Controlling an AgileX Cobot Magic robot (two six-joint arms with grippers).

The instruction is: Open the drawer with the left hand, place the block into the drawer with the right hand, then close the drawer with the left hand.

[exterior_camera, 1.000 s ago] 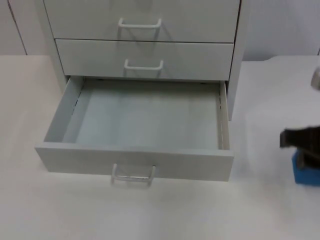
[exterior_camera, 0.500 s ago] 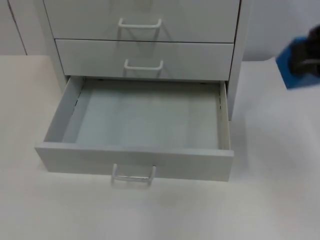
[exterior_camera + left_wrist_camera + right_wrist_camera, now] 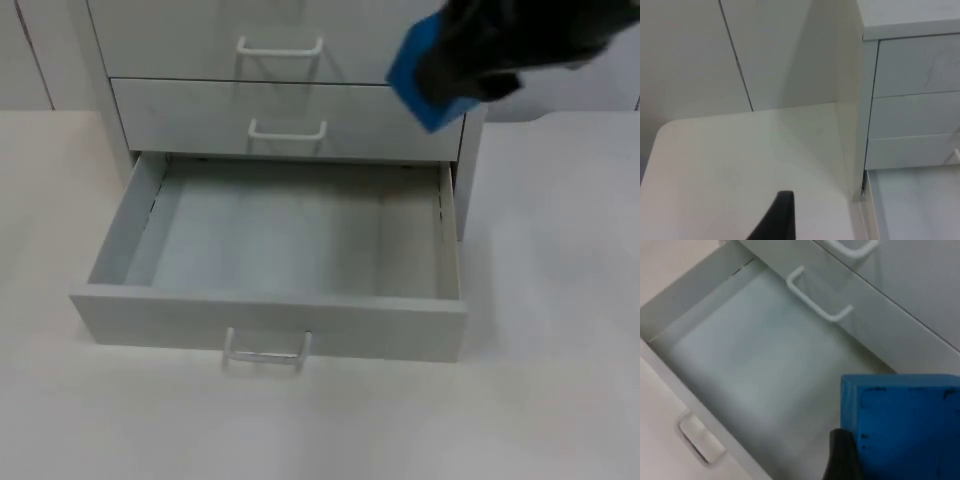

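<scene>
Right pincer (image 3: 455, 75) clamps the blue block (image 3: 418, 70) above the open drawer's (image 3: 270, 318) back corner.

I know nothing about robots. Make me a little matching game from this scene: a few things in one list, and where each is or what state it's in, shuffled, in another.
Things:
1. blue block
2. bottom drawer
3. middle drawer
4. left gripper

Places or states:
A. pushed shut
B. beside the cabinet, over the white table
C. pulled open, nothing inside
D. held in the air by the right gripper, above the open drawer's back right corner

Pairs: 1-D, 2-C, 3-A, 4-B
</scene>
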